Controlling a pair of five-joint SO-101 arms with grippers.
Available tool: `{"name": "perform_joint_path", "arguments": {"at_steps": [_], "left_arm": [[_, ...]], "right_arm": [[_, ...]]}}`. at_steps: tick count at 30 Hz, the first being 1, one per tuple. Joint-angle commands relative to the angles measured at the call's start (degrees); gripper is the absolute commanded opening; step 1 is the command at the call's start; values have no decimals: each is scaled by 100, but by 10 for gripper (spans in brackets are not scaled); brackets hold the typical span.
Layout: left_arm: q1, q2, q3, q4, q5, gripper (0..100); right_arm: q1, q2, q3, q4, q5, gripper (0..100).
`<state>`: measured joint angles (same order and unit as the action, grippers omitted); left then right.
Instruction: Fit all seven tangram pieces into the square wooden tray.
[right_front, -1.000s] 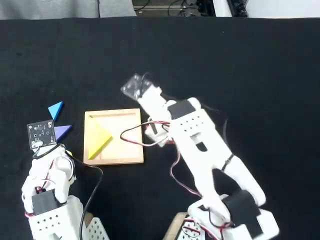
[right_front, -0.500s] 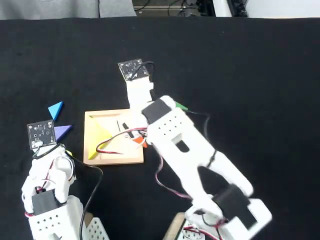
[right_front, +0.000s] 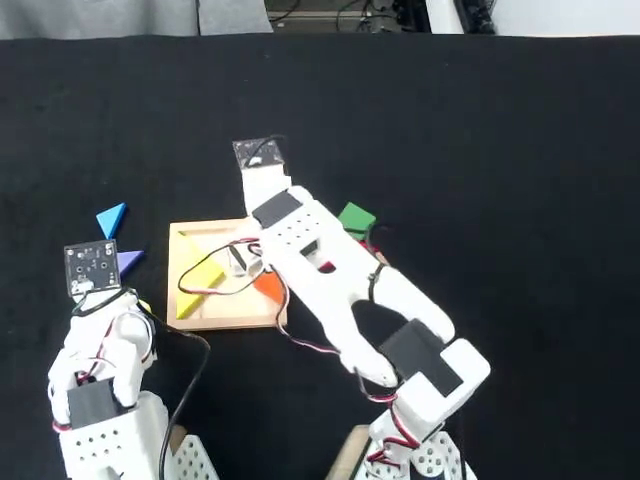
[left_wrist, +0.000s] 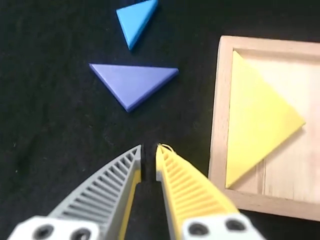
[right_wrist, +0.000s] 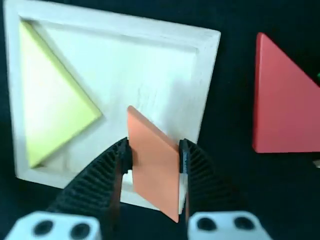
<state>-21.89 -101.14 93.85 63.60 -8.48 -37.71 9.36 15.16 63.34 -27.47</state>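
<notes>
The square wooden tray (right_front: 181, 236) (right_wrist: 207, 75) (left_wrist: 221, 110) holds a large yellow triangle (right_front: 196, 276) (right_wrist: 47, 95) (left_wrist: 255, 117) against one side. My right gripper (right_wrist: 152, 150) is shut on an orange parallelogram piece (right_wrist: 155, 170) (right_front: 269, 287), held over the tray's edge. A red triangle (right_wrist: 285, 100) lies on the table beside the tray. A green piece (right_front: 356, 217) sits past the right arm. My left gripper (left_wrist: 149, 149) is shut with nothing in it, hanging beside the tray, just short of a purple triangle (left_wrist: 132, 82) (right_front: 128, 262) and a light blue triangle (left_wrist: 136, 19) (right_front: 111, 218).
The black table (right_front: 500, 180) stretches open to the right and far side. The right arm (right_front: 330, 280) reaches across the tray's right part and hides it from above. A small yellow bit (right_front: 140, 305) peeks beside the left arm.
The right arm has swung left from beside the tray, carrying the orange piece over the tray's edge. The green piece has come into sight. The left arm has barely shifted.
</notes>
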Motion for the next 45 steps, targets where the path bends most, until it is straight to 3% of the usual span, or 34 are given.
{"name": "perform_joint_path", "arguments": {"at_steps": [1,7,16,24,32,40,45], "left_arm": [[66,0,-31,-114,-44,66],[75,0,-22,-114,-44,66],[84,0,-22,-114,-44,66],[84,0,-22,-123,-44,66],[84,0,-22,-123,-53,66],[84,0,-22,-123,-53,66],[84,0,-22,-123,-53,66]], "right_arm": [[-185,-84,-356,-79,-369,78],[-237,48,-295,-105,-774,79],[-220,251,-268,-185,-782,81],[-325,268,-268,-158,-747,273],[-299,127,-453,-53,-659,155],[-44,-514,-1587,1020,422,7],[0,-163,-1314,791,422,11]]}}
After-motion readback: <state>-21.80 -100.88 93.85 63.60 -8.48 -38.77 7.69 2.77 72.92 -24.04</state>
